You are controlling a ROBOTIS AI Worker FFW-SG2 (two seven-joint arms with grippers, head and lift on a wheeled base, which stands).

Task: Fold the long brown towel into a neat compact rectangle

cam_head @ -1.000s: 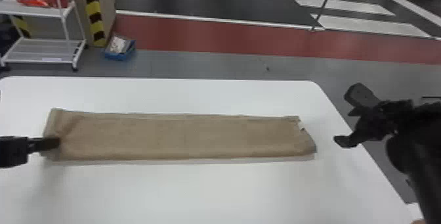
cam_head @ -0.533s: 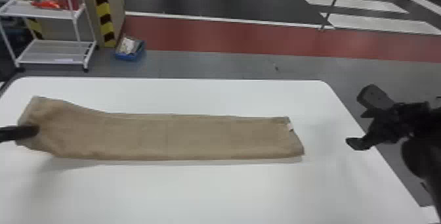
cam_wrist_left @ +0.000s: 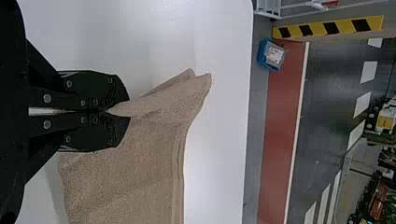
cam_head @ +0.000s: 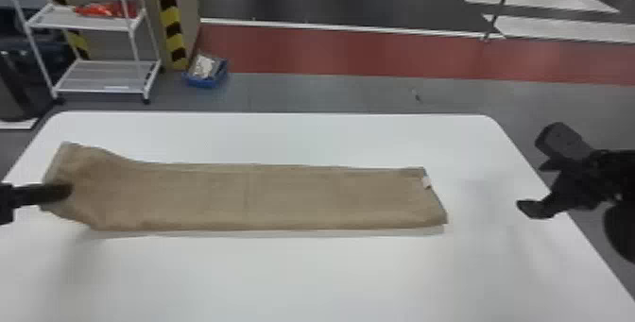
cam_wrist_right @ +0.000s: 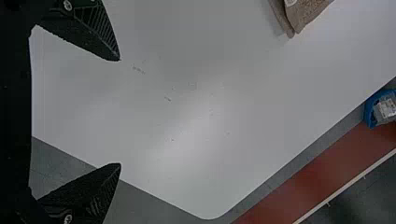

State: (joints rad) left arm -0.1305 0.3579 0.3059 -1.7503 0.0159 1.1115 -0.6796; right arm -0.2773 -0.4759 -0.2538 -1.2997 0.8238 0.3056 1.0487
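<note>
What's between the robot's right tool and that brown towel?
In the head view, just bare white tabletop lies between the open right tool and the towel.

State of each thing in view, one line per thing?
Long brown fabric towel: folded into a strip, left end raised.
Black left gripper: fingers shut on towel.
Black right gripper: fingers open, empty.
White two-shelf cart: red items on upper shelf.
Blue rectangular box: open-topped, loaded.

On the bench (cam_head: 302, 278), whose top looks smooth with a soft sheen, the brown towel (cam_head: 283, 198) is matt, slightly rough cloth. Beyond the bench, the shelf rack (cam_head: 80, 22) looks like white-painted metal and the blue bin (cam_head: 203, 82) like plastic.
</note>
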